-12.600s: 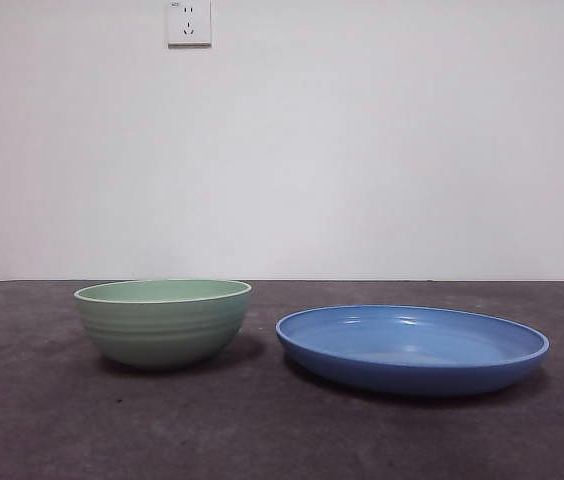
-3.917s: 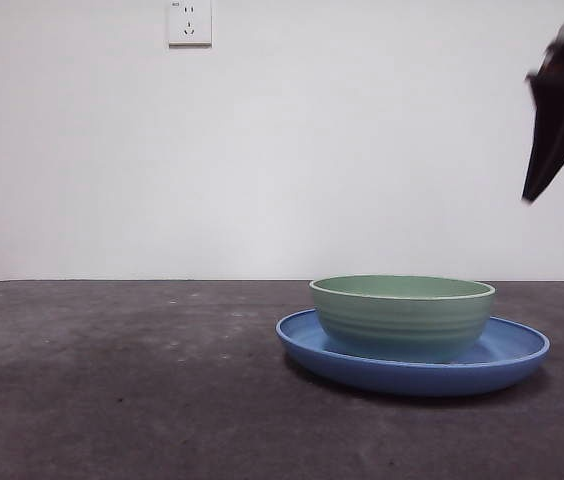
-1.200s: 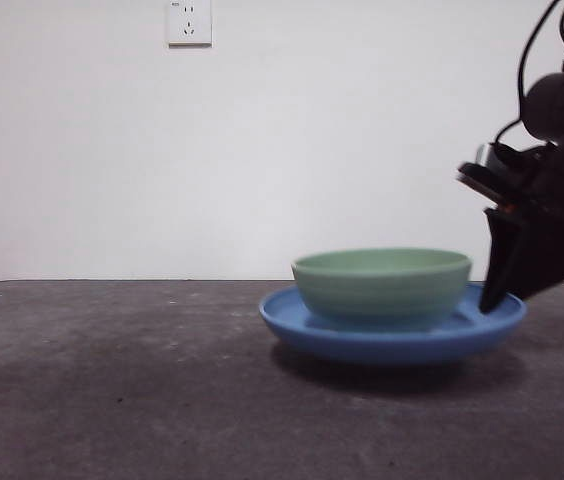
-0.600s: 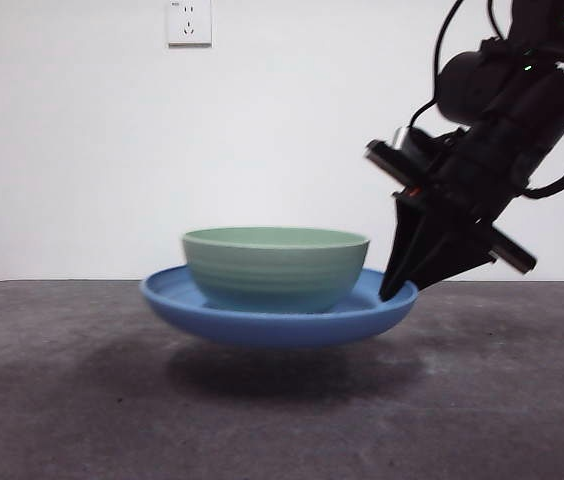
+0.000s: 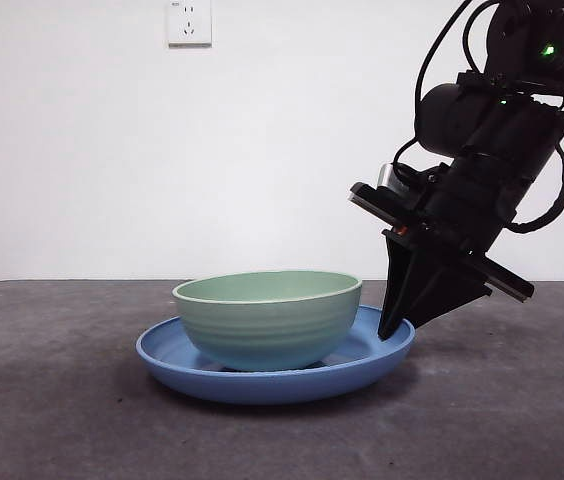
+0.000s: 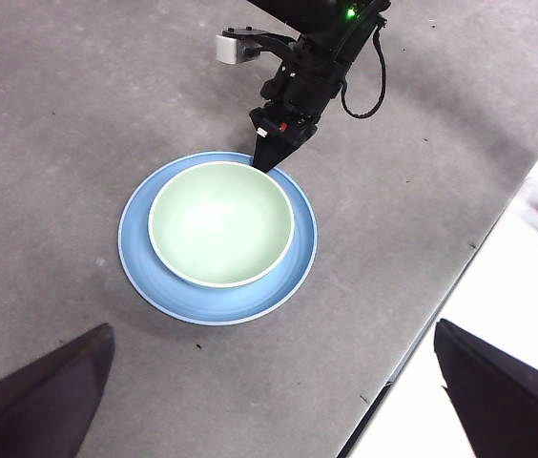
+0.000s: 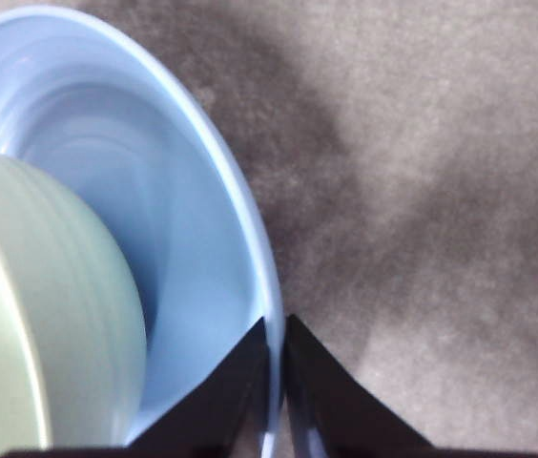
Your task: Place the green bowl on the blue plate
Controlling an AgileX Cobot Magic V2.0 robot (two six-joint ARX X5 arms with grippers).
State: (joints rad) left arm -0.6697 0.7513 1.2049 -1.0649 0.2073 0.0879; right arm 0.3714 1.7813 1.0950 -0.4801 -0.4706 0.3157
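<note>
The green bowl (image 5: 267,320) stands upright inside the blue plate (image 5: 262,387), a little left of the table's middle in the front view. My right gripper (image 5: 394,325) comes down from the upper right and is shut on the plate's right rim. In the right wrist view its jaws (image 7: 276,329) pinch the thin blue plate (image 7: 193,239) edge, with the green bowl (image 7: 40,315) beside them. The plate's gripped side sits slightly higher. The left wrist view looks down on the green bowl (image 6: 219,222), the blue plate (image 6: 193,301) and the right gripper (image 6: 264,157). My left gripper (image 6: 274,334) hovers high above, open.
A white wall socket (image 5: 189,22) is on the back wall. The dark grey table (image 5: 62,400) stretches to both sides. Its edge (image 6: 460,277) runs diagonally past the plate in the left wrist view, with white floor beyond it.
The right gripper has carried the plate with the bowl leftward, lifted off the table half a second ago. Now it is lower, at the table surface.
</note>
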